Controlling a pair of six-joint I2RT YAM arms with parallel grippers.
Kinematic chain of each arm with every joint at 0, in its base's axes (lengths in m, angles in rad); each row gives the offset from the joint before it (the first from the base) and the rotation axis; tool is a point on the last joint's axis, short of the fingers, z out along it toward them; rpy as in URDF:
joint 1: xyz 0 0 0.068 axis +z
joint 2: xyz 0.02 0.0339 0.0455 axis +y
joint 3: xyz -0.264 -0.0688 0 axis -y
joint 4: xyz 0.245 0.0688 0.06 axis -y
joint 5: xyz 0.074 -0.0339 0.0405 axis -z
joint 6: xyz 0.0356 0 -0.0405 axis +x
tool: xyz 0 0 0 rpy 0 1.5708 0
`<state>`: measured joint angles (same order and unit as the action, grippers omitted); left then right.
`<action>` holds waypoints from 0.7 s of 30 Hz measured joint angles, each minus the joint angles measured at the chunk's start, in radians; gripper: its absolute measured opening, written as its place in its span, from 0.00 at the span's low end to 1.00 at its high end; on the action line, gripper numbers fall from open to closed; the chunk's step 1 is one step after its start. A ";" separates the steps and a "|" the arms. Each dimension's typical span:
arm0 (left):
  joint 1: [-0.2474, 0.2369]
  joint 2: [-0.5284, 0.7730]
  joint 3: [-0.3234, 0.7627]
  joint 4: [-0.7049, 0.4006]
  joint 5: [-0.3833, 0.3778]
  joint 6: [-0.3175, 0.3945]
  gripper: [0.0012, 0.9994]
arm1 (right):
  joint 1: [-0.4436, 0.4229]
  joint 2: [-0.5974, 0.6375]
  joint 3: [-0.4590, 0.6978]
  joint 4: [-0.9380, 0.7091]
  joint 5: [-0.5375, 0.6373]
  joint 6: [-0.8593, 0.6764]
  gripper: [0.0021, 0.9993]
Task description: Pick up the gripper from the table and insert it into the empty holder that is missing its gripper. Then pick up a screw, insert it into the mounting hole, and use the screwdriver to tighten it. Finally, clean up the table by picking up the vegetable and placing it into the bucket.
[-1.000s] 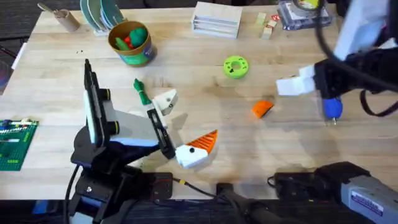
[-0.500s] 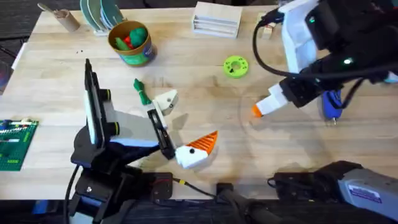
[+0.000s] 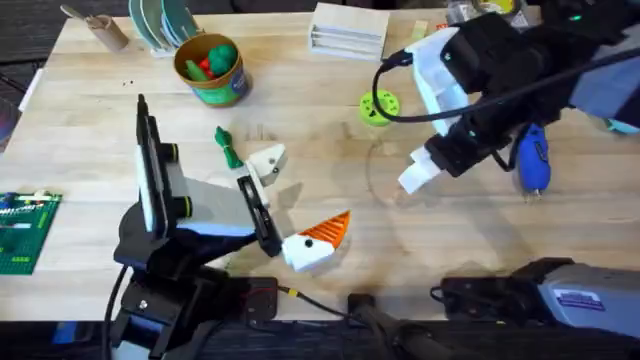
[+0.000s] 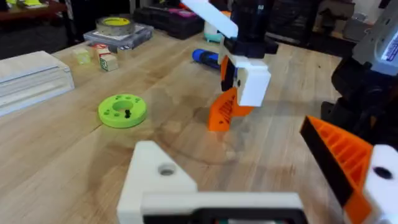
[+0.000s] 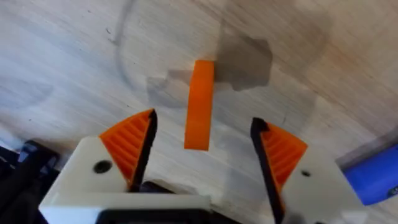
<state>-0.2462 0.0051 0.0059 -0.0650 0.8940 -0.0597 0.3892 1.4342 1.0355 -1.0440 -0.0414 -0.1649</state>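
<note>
The loose orange gripper (image 5: 199,104) stands on edge on the wood between the spread orange pads of my right gripper (image 5: 205,149), which is open and not touching it. From the left wrist, the right gripper (image 4: 242,81) hangs just over that wedge (image 4: 222,112). My left gripper (image 3: 295,200) rests open near the table front; one fingertip is the bare white holder (image 4: 155,180) with an empty hole, the other carries an orange wedge (image 3: 328,230). The blue screwdriver (image 3: 531,160) lies at the right. The dark green vegetable (image 3: 228,148) lies left of centre, below the bucket (image 3: 210,68).
A bright green ring disc (image 4: 122,110) with a small dark piece in it sits behind the wedge. White stacked plates (image 3: 348,30) and small blocks (image 3: 430,45) line the back edge. A green toy-brick baseplate (image 3: 25,230) lies at the far left. A cardboard tube (image 3: 100,28) is at the back left.
My right arm swung in from the right side, past the screwdriver, and came down over the orange wedge with its fingers astride it. The left arm stayed still.
</note>
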 joint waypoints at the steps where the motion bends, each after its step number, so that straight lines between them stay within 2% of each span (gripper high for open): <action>1: 0.000 0.000 0.000 0.000 0.000 0.000 0.99 | 0.001 0.006 0.000 0.002 0.000 0.000 0.94; 7: 0.000 0.000 0.000 0.000 0.000 0.000 0.99 | 0.003 0.019 0.000 0.028 0.000 0.001 0.67; 12: 0.000 0.000 0.000 0.000 0.000 0.000 0.99 | 0.003 0.019 0.000 0.027 0.000 0.008 0.32; 15: 0.000 0.000 0.000 0.000 0.000 0.000 0.99 | 0.003 0.019 0.000 0.027 0.000 0.011 0.04; 21: 0.000 0.000 0.000 0.000 0.000 0.000 0.99 | 0.002 0.013 0.002 0.019 -0.001 0.012 0.02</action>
<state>-0.2462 0.0051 0.0059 -0.0650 0.8941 -0.0597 0.3916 1.4474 1.0377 -1.0246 -0.0428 -0.1532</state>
